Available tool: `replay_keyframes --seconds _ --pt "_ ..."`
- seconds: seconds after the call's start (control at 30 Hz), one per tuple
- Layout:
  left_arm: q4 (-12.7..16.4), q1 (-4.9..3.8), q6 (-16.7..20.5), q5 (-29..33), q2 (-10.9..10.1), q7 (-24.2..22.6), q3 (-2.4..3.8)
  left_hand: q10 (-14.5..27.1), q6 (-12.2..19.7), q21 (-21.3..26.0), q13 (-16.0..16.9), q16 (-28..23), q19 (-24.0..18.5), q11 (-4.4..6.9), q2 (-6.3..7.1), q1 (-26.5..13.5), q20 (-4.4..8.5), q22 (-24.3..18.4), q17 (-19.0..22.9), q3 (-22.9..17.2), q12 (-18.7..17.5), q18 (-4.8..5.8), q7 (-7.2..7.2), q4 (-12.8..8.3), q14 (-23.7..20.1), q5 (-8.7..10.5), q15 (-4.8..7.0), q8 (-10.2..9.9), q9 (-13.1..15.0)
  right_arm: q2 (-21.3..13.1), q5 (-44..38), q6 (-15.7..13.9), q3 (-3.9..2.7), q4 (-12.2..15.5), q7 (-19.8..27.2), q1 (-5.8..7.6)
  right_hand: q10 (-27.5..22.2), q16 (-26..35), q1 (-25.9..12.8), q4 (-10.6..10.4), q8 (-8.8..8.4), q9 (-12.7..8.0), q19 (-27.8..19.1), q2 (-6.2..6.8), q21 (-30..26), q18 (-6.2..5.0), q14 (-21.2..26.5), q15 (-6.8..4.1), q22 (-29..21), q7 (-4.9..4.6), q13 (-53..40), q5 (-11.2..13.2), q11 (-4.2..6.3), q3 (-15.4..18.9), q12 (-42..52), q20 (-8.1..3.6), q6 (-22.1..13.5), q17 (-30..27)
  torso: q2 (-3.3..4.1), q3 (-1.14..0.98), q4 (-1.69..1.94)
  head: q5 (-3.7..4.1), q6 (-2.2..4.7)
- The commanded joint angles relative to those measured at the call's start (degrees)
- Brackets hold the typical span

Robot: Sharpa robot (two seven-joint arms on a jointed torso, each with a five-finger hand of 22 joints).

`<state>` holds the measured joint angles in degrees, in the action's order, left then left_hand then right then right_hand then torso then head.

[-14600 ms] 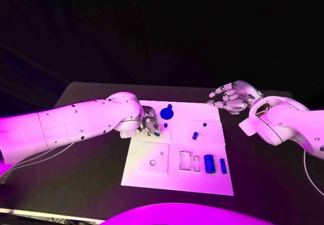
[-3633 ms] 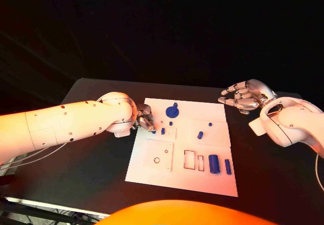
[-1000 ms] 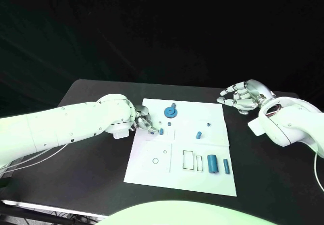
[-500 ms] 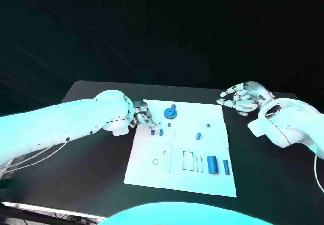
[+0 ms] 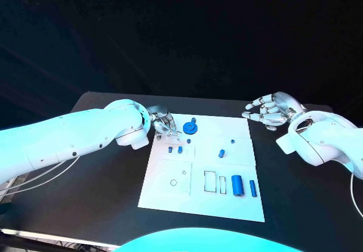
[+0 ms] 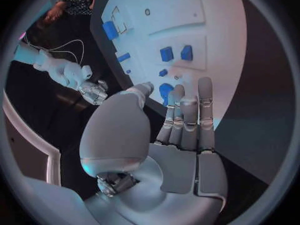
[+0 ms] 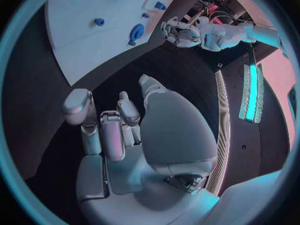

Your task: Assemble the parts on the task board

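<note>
My left hand [image 5: 164, 125] hovers over the far left corner of the board [image 5: 174, 197], with its fingers spread and nothing between them; the left wrist view shows this also, the fingers [image 6: 187, 116] are straight and free. So this hand is released.

Just below it on the board, two small pegs [image 5: 175, 149] stand side by side in a square field. I judge that these two are already placed. Beside my left hand lies the round gear [image 5: 189, 126], near the far edge. I cannot tell if it sits on its pin or only lies there.

More to the right there is a tiny stud [image 5: 188, 140], then a slanted peg [image 5: 222, 153] and another tiny stud [image 5: 231, 140]; the slanted one looks loose to me. In the near row, the round hole [image 5: 173, 182] and two rectangular slots [image 5: 215, 182] are empty, while a thick cylinder [image 5: 238, 185] and a thin bar [image 5: 253, 188] lie next to them, not yet inserted.

My right hand [image 5: 269, 111] is off the board, over the far right part of the table [image 5: 98, 178], fingers loosely curled and apart, holding nothing.

I think most of the work is still left.
</note>
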<state>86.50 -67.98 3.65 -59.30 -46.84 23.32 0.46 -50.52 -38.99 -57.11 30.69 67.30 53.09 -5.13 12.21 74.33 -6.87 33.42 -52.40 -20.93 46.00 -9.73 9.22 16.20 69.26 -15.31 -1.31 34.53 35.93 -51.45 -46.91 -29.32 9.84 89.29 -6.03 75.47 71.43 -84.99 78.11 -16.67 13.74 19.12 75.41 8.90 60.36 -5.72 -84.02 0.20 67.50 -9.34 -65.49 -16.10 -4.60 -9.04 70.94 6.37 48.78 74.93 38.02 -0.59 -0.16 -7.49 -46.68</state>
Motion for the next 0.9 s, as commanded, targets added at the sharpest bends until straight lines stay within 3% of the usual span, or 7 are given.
replay_keyframes --seconds 0.03,0.13,0.23,0.43,0.9 --pt "-0.5 0.07 9.0 -2.6 1.0 -14.5 -0.71 2.9 1.2 2.0 -2.7 -5.2 -1.0 -0.84 0.99 5.2 -0.88 -1.2 7.7 -2.4 -2.9 -0.59 0.75 -0.7 -6.0 -0.28 -0.86 -1.3 -2.1 0.0 -0.3 0.2 -0.01 0.0 0.9 -0.04 -0.4 0.4 -0.6 0.0 0.22 -0.1 -0.5 -0.21 -0.4 -0.95 -2.9 0.10 -0.2 -0.11 0.1 0.0 0.02 -0.2 -0.3 -0.09 -0.4 3.4 0.08 0.11 0.01 0.38 0.12" --pt "-1.2 0.26 10.4 -6.9 2.0 -19.5 -1.70 3.8 1.7 2.7 -5.8 -4.9 -1.0 -1.02 2.42 8.6 -1.18 -1.6 8.5 -4.1 -5.1 -0.75 0.88 -0.9 -6.6 -0.07 -1.10 -2.6 -4.7 -0.1 -0.2 0.2 -0.01 0.1 1.0 -0.04 -0.7 0.4 -0.5 0.0 0.23 -0.1 -0.6 -0.23 -0.6 -0.99 -2.9 0.10 -0.3 -0.11 0.5 0.0 0.02 -0.3 -0.6 -0.09 -0.5 3.3 0.10 0.15 -0.03 0.43 0.19" --pt "-1.7 0.39 9.9 -9.9 2.8 -21.0 -2.18 4.0 1.8 2.5 -7.1 -3.6 -0.9 -0.83 3.09 10.0 -1.12 -1.5 7.6 -4.6 -5.8 -0.78 0.66 -1.2 -5.9 -0.09 -0.87 -3.1 -6.1 -0.1 -0.2 0.2 -0.01 0.1 1.0 -0.04 -0.7 0.4 -0.5 0.0 0.23 -0.1 -0.6 -0.23 -0.6 -0.99 -2.9 0.10 -0.3 -0.11 0.5 0.0 0.02 -0.3 -0.6 -0.09 -0.5 3.3 0.06 0.15 -0.02 0.56 0.26" --pt "-3.7 0.84 7.3 -17.7 4.9 -21.7 -3.24 6.6 0.1 2.8 -10.3 -3.7 -1.8 -1.56 3.91 10.7 -1.66 -1.4 10.6 -3.6 -8.0 -0.69 -0.27 -0.5 -8.6 0.05 -1.51 -3.8 -9.4 -0.1 -0.2 0.3 0.00 0.1 1.1 -0.06 -0.7 0.4 -0.5 0.1 0.24 -0.1 -0.6 -0.27 -0.6 -0.99 -2.9 0.10 -0.3 -0.11 0.5 0.0 0.03 -0.3 -0.6 -0.09 -0.5 3.3 0.09 0.07 0.00 0.62 0.22" --pt "-8.2 1.59 3.4 -24.4 8.6 -18.7 -3.88 6.6 -1.9 1.2 -13.1 1.1 -1.3 -1.40 4.23 11.4 -1.60 -0.3 8.4 -2.2 -8.9 -0.76 -1.28 -0.3 -6.0 0.00 -1.41 -5.5 -12.9 0.0 -0.2 0.1 0.00 0.0 1.1 -0.08 -0.7 0.4 -0.5 0.1 0.24 -0.1 -0.6 -0.27 -0.6 -0.99 -2.9 0.10 -0.3 -0.11 0.5 0.0 0.03 -0.3 -0.6 -0.09 -0.5 3.3 0.17 0.08 -0.11 0.77 0.22"
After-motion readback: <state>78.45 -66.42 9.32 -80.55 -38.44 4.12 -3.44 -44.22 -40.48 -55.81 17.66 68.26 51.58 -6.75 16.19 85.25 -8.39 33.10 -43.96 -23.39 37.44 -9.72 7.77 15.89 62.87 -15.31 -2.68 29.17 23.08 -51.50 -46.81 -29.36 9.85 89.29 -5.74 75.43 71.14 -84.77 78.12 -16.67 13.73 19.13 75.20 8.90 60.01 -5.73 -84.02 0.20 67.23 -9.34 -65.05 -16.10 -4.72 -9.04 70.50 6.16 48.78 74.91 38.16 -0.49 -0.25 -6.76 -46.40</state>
